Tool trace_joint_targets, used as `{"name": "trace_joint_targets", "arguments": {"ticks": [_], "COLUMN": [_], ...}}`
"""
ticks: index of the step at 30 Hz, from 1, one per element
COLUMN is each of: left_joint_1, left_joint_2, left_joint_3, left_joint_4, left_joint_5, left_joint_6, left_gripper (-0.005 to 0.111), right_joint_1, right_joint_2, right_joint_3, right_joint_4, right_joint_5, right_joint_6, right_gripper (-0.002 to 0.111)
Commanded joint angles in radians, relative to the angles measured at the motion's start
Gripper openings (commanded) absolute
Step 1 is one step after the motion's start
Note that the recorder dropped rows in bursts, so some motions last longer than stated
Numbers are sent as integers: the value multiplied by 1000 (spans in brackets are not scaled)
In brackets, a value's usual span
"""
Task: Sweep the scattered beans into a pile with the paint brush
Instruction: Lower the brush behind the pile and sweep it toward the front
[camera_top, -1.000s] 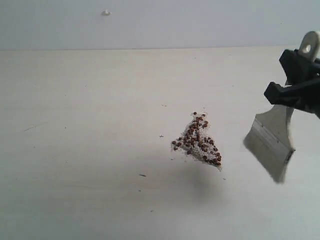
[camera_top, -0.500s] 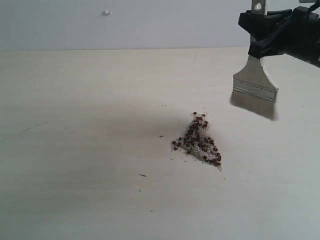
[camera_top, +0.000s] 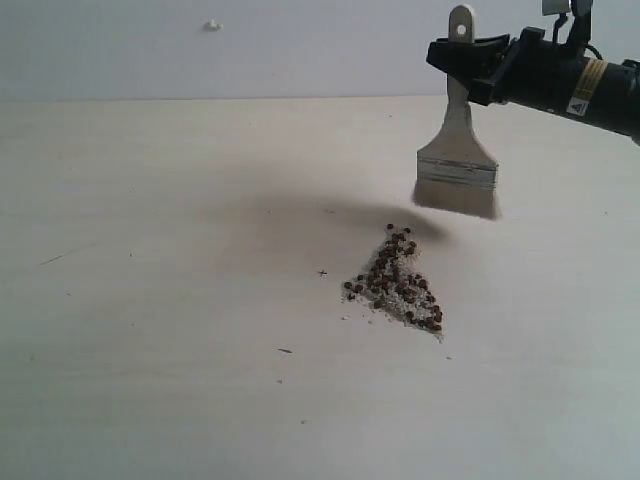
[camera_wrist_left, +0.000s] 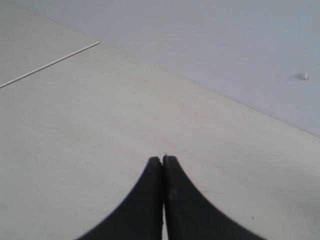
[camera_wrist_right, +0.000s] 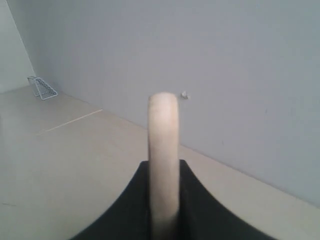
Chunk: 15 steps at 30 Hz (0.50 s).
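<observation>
Dark reddish-brown beans lie gathered in one triangular pile (camera_top: 398, 282) with whitish crumbs on the pale table (camera_top: 180, 300). Above and behind the pile hangs the paint brush (camera_top: 458, 160), handle up, off-white bristles down and clear of the table. My right gripper (camera_top: 462, 62) is shut on its wooden handle (camera_wrist_right: 163, 150), just below the hole at the end. My left gripper (camera_wrist_left: 163, 159) is shut with nothing in it, over bare table; it does not show in the exterior view.
A grey wall (camera_top: 250, 50) rises behind the table's far edge, with a small white knob (camera_top: 212, 25) on it. A few dark specks (camera_top: 286, 351) lie on the table left of the pile. A small wire-mesh object (camera_wrist_right: 42, 87) stands far off.
The right gripper has carried the brush from the right of the pile toward the table's far edge and leftward, turning it upright, to a spot above and behind the pile. The pile has not moved.
</observation>
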Motion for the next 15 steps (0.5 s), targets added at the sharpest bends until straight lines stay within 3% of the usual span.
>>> {"name": "trace_joint_targets", "arguments": {"ticks": [1,15], "left_joint_1": [4,4], "left_joint_2": [-2,-2], "left_joint_3": [4,4], "left_joint_4": [-7,-7], "left_joint_5": [2,2], "left_joint_6": [2,2], "left_gripper": [0,0], "right_joint_1": [18,30], "right_joint_2": [61,121], "right_joint_3": [-110,-170], "right_joint_4": [16,-19], "right_joint_5": [-24,-24], "right_joint_6": [10,52], "right_gripper": [0,0]}}
